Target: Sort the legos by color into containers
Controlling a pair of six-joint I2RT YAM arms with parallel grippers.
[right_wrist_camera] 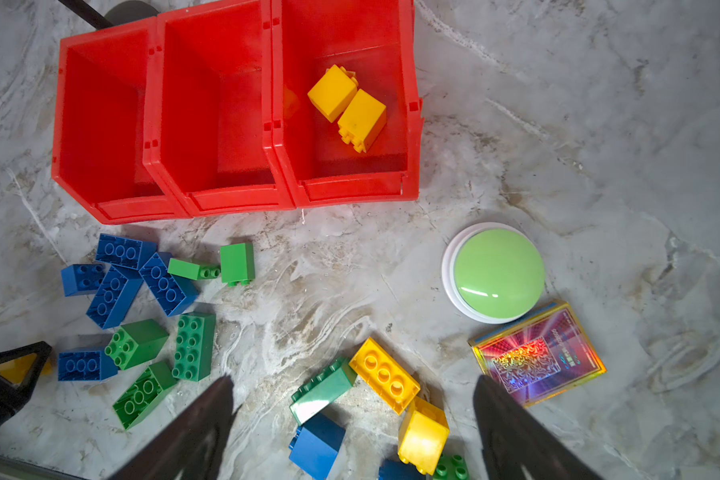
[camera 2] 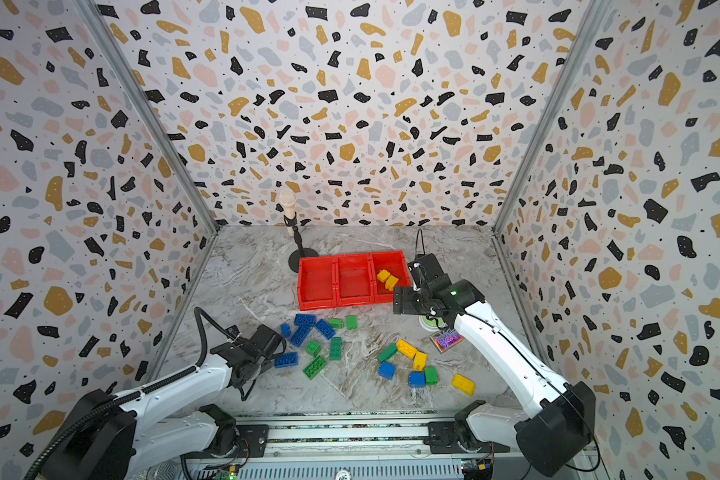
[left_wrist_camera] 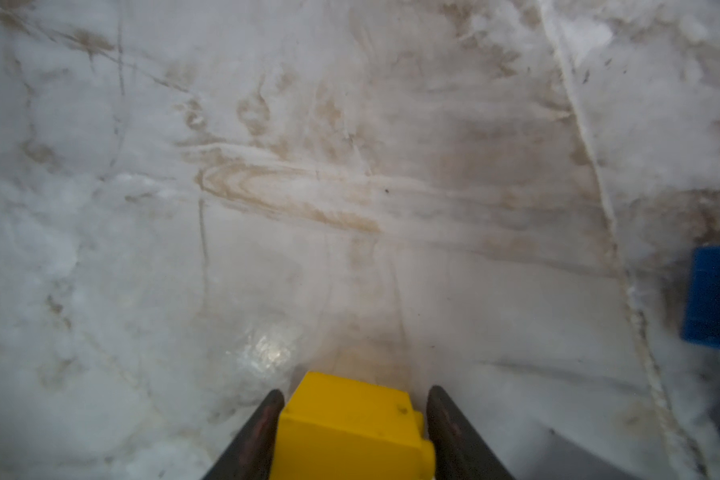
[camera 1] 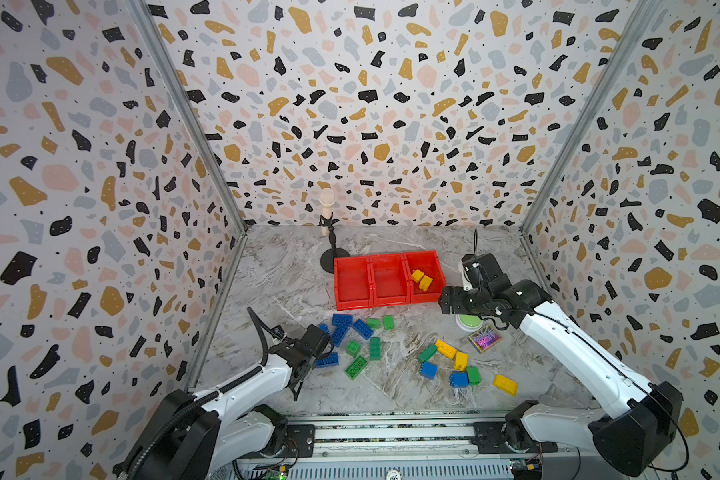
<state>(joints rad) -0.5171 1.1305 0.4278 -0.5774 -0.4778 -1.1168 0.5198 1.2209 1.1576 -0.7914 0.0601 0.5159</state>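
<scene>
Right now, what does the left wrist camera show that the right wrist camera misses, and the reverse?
Only the left wrist view: a close look at both left jaws pinching the yellow brick. Only the right wrist view: the red bins, two yellow bricks in an end bin, green bricks, the green button, the shiny card. Both: that held brick, blue bricks, the marble table.

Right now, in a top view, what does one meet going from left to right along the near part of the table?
The left pincer → blue brick beside it → tilted long green brick → square blue brick → lone yellow brick.
</scene>
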